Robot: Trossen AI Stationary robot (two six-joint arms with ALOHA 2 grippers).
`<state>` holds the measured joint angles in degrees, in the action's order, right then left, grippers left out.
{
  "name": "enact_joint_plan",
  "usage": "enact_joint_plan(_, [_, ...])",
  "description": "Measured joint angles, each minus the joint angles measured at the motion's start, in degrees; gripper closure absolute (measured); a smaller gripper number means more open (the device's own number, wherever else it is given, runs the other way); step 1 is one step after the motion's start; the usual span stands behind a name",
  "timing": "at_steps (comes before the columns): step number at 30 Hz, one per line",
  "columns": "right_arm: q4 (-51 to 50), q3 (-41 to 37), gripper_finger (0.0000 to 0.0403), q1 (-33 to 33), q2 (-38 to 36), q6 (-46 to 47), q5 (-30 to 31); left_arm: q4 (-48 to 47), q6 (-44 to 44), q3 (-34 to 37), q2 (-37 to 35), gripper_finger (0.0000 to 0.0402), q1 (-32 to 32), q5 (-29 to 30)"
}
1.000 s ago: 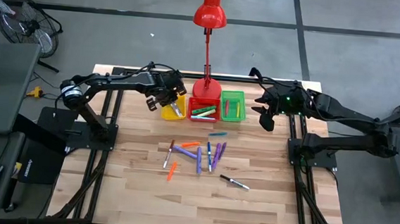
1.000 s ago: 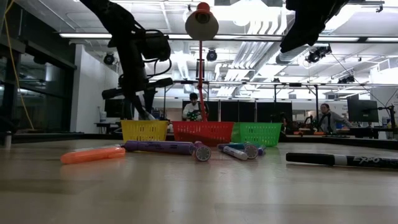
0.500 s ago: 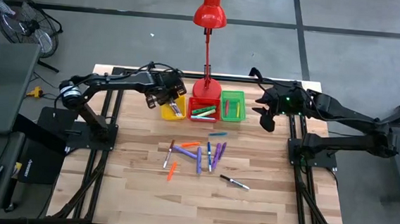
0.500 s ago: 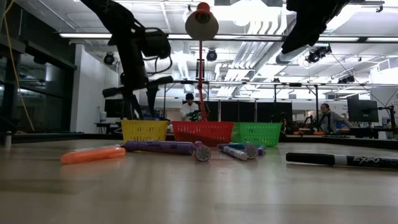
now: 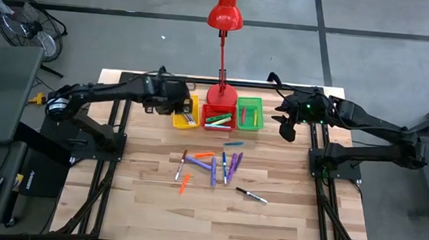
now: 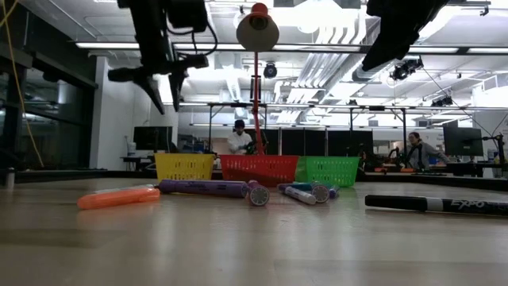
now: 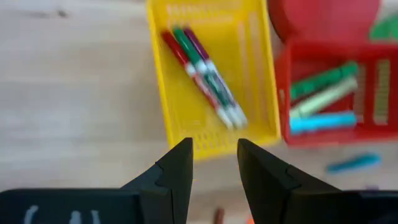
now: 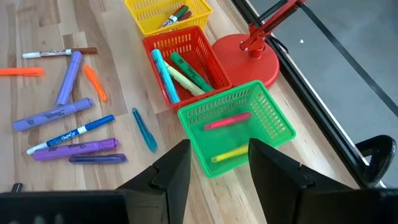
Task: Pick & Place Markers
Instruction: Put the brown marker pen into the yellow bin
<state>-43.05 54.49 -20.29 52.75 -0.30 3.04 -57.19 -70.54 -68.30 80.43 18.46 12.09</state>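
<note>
Left gripper (image 5: pixel 172 102): above the table's far left, just left of the yellow bin (image 5: pixel 186 118); fingers (image 7: pixel 177 171) apart with a narrow gap, nothing between them.

Yellow bin: leftmost of three in the far row; holds three markers (image 7: pixel 202 78) lying side by side, red, green and purple.

Red bin (image 5: pixel 218 118): middle of the row, touching the yellow bin; holds green, pale yellow-green and light blue markers (image 8: pixel 180 74).

Red lamp (image 5: pixel 226 7): base directly behind the red bin, stem upright, shade high above.

Green bin (image 5: pixel 250 113): right end of the row, against the red bin; holds one pink and one yellow marker (image 8: pixel 227 134).

Loose markers (image 5: pixel 211 165): scattered on the table centre, in front of the bins. From left: white-bodied one, two orange, several purple, blue, teal nearest the bins. Black marker (image 5: pixel 251 195) apart at the near right.

Right gripper (image 5: pixel 287 123): raised beside the green bin's right, over the table's far right edge; fingers (image 8: pixel 174 171) spread, empty.

People (image 6: pixel 238 137): far behind the table, at desks, seen from the low view.
</note>
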Motion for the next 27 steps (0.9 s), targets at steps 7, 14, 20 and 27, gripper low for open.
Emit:
enact_joint_plan(7, [0.5,0.0,0.0254,0.0,0.0,-0.1,0.0,-1.7,-6.6,0.0,-0.4,0.0277,-10.1,-1.8])
enact_joint_plan(14, [0.7,0.0,0.0253,0.0,0.0,-0.2,0.0,-1.9,-10.7,0.0,1.8,0.0277,-16.9,-4.2])
enact_joint_plan(20, [1.0,0.0,0.0253,0.0,0.0,-0.9,-0.2,-0.1,-9.0,0.0,5.2,0.0277,-18.7,-7.7])
enact_joint_plan(27, [0.9,0.0,0.0253,0.0,0.0,-0.8,-0.3,4.0,-5.6,-0.1,11.0,0.0277,-18.6,-13.2])
